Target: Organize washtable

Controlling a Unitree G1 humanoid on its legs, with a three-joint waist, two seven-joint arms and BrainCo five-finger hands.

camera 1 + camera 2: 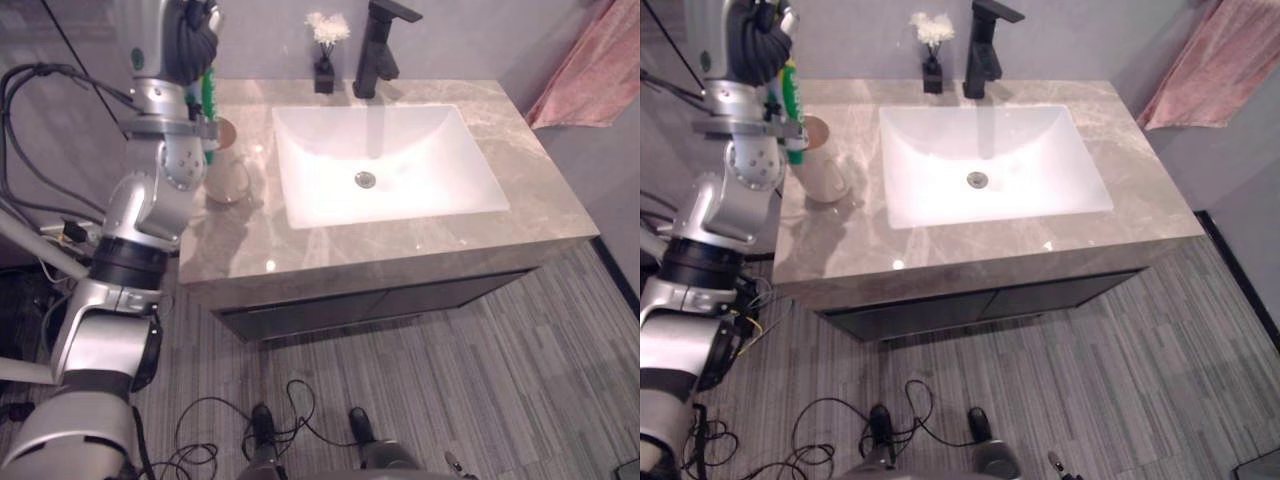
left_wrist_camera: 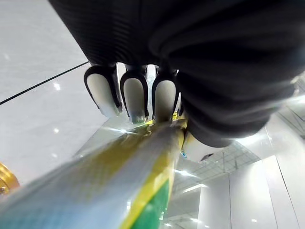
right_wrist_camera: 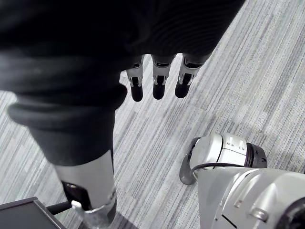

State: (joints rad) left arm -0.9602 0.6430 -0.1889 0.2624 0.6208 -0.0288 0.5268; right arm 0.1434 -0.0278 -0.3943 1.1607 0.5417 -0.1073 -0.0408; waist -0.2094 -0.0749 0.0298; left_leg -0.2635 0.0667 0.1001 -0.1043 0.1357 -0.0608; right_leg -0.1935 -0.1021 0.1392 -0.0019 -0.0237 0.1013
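A: Tube?
B: Green-yellow tube (image 1: 209, 95) clasped in left hand (image 2: 135, 98), fingers curled round it, held over cup (image 1: 228, 170) at tabletop's (image 1: 540, 200) left end, beside sink (image 1: 400, 160).
A: Right hand (image 3: 157, 81)?
B: Fingers relaxed, holding nothing, over floor (image 3: 248, 71).

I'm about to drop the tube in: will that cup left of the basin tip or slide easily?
Probably light: the cup looks thin-walled. It stands taller than wide, so the long tube leaning on its rim may tip it. The polished countertop looks slick, so it may slide.
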